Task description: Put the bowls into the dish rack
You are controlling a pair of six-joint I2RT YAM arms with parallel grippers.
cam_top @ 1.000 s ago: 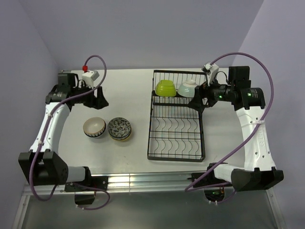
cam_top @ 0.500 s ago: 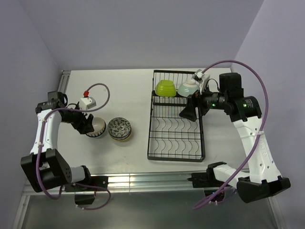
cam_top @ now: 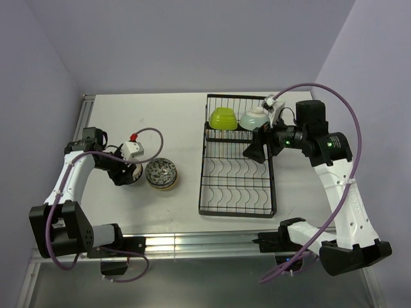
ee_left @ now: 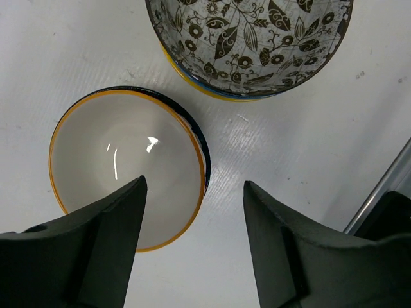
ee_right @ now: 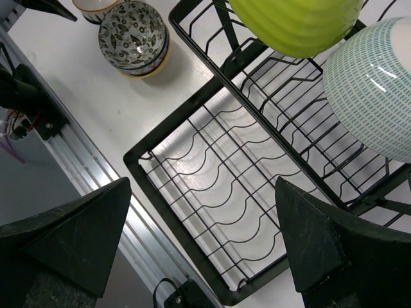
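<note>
A cream bowl with an orange rim and dark outside stands on the white table, left of a dark patterned bowl. My left gripper is open just above the cream bowl. In the left wrist view, this gripper has one finger over the bowl's inside and the other over the table beside the rim. The black wire dish rack holds a lime green bowl and a pale mint bowl in its raised far section. My right gripper hangs open and empty above the rack's plate slots.
An aluminium rail runs along the table's near edge, and another along the left side. Purple walls close the back and both sides. The patterned bowl sits close beside the cream bowl.
My left arm has come forward and down over the cream bowl. My right gripper has drawn back from the mint bowl and moved a little left over the rack.
</note>
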